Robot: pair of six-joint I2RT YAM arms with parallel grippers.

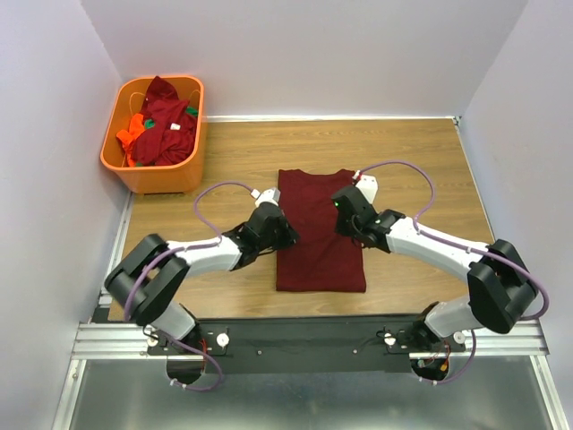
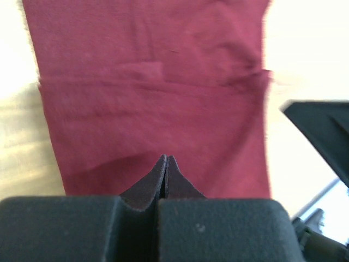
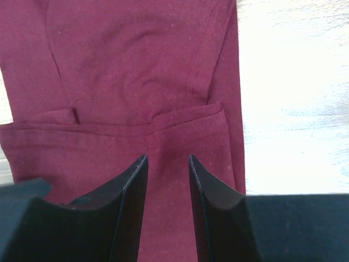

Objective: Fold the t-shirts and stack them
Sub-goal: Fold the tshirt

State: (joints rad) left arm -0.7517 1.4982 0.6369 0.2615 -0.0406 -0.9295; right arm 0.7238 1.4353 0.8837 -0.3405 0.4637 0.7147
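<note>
A dark maroon t-shirt [image 1: 320, 242] lies flat in the middle of the table, folded into a long narrow strip with the sleeves tucked in. My left gripper [image 1: 283, 229] is over its left edge. In the left wrist view the gripper [image 2: 166, 159] is shut with nothing between the tips, just above the cloth [image 2: 152, 93]. My right gripper [image 1: 346, 211] is over the shirt's right part. In the right wrist view the gripper [image 3: 167, 161] is open and empty above a folded hem of the shirt [image 3: 136, 71].
An orange plastic basket [image 1: 158, 173] stands at the far left corner and holds more shirts [image 1: 166, 121], maroon with some orange and green. White walls close in the table on three sides. Part of the right arm [image 2: 322, 131] shows in the left wrist view.
</note>
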